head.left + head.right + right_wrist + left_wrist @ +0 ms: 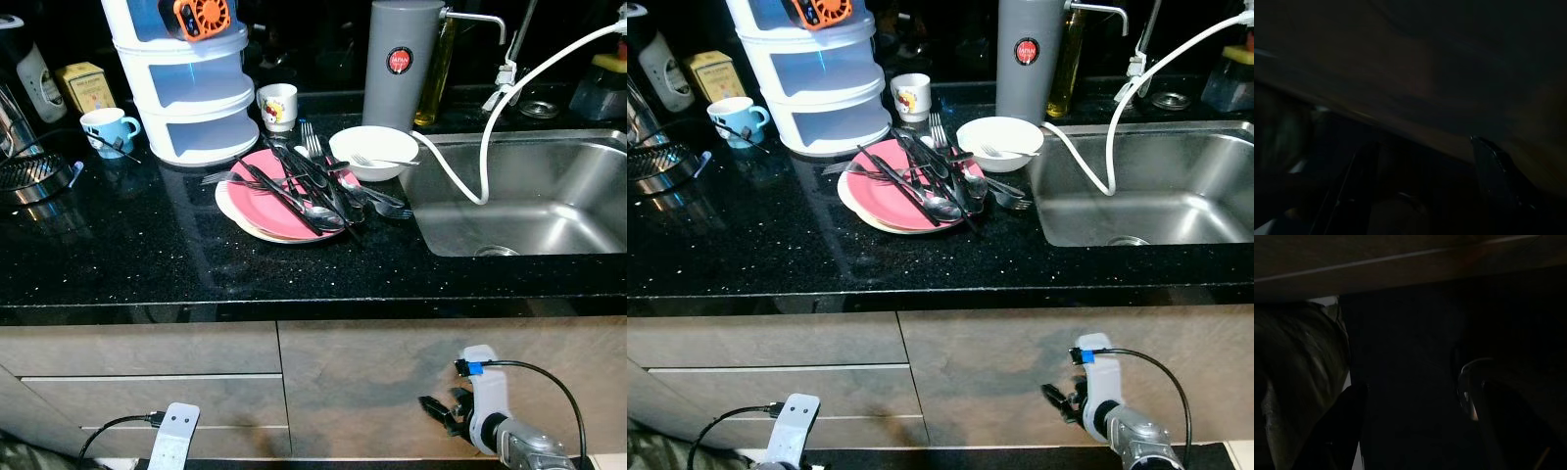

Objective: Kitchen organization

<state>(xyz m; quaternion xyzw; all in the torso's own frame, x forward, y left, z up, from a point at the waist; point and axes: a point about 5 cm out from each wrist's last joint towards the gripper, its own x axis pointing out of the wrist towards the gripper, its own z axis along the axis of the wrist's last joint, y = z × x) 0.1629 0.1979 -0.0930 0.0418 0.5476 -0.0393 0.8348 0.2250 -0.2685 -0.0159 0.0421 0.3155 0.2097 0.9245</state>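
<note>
Still at the start, by the look of it: cutlery [313, 181] heaped on pink plates [257, 208], centre counter [147, 264], bowl [373, 152] just right, sink [549, 211] far right. Both grippers, left [1415, 421] and right [1420, 191], low, spread apart, empty. Next: raising one toward the cutlery.

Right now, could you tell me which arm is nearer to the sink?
Right. The right arm hangs below the counter, almost under the sink; the left arm hangs far off toward the drawers.
</note>
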